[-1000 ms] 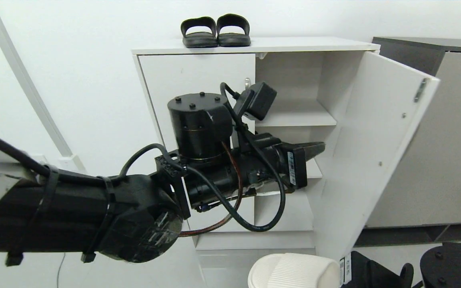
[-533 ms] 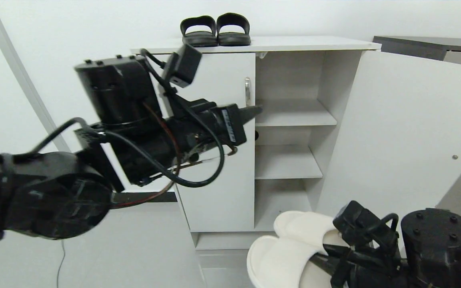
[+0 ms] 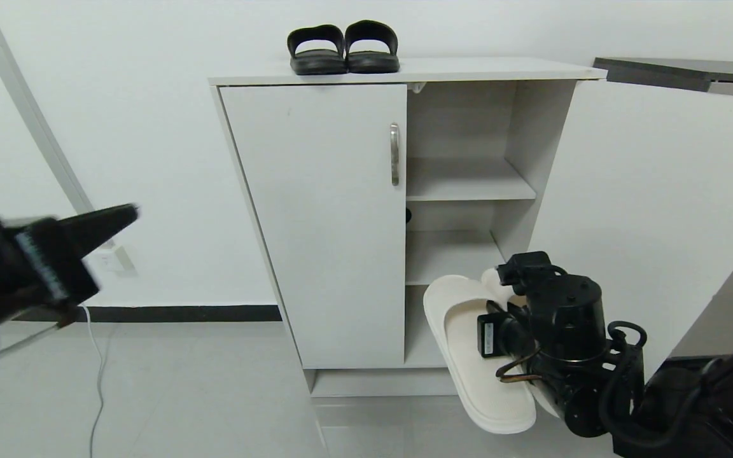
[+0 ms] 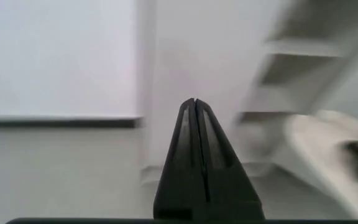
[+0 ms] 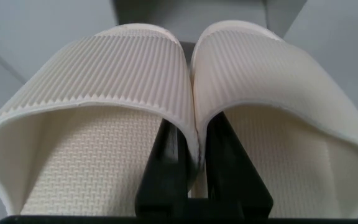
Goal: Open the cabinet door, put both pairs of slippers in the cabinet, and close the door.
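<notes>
Since the cabinet door (image 3: 646, 210) is open, right gripper (image 5: 194, 149) clamps both white slippers (image 3: 468, 343) together, low before the cabinet (image 3: 500, 69), for one-trip loading; left gripper (image 4: 195, 124) clenched empty.

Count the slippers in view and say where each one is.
4. Two black slippers sit side by side on the cabinet top. Two white slippers are clamped together in the right gripper before the open compartment. Others may be hidden behind the closed door.
</notes>
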Motion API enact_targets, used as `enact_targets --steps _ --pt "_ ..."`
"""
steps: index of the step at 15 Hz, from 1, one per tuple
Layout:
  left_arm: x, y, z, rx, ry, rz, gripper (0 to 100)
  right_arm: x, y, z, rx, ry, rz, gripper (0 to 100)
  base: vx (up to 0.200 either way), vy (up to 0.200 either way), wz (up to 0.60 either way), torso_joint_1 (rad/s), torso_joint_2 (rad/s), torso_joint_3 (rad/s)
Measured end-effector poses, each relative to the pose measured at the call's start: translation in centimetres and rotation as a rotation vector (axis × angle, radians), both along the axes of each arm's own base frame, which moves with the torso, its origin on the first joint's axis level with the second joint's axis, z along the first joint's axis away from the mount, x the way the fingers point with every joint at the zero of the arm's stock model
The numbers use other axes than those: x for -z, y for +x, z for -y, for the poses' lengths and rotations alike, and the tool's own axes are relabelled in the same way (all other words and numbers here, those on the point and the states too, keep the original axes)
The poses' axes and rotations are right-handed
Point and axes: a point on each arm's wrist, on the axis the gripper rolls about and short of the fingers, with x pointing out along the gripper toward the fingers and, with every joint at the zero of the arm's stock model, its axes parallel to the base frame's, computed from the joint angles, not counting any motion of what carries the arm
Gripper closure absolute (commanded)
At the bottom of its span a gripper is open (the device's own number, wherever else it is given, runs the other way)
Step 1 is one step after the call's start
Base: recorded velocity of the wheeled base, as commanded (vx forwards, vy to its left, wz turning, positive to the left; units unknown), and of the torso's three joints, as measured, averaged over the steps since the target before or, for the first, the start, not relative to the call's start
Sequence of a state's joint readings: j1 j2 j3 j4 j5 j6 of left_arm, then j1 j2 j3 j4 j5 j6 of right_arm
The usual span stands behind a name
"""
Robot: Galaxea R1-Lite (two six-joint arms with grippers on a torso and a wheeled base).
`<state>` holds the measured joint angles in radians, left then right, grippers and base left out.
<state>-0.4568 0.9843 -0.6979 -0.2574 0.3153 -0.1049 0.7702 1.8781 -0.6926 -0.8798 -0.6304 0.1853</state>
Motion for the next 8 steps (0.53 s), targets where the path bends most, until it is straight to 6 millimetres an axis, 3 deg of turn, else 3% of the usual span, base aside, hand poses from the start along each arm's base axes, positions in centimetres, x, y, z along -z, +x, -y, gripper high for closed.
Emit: enact_targets --steps 2,4,8 --pt "3.5 -3.6 -3.3 -0.233 0.032 -0.037 100 0.7 0.6 -0.2 0.010 -0.013 -0.011 100 0.000 0.000 0.00 0.000 0.00 0.000" --pt "7.0 -6.9 -5.1 -0.424 0.047 -0.043 100 1.1 0.7 -0.3 0.013 -0.021 -0.019 100 0.000 0.000 0.00 0.000 0.00 0.000" --pt "14.1 -10.8 -5.7 -0.521 0.076 -0.061 100 1.5 0.8 -0.3 0.014 -0.029 -0.027 100 0.000 0.000 0.00 0.000 0.00 0.000"
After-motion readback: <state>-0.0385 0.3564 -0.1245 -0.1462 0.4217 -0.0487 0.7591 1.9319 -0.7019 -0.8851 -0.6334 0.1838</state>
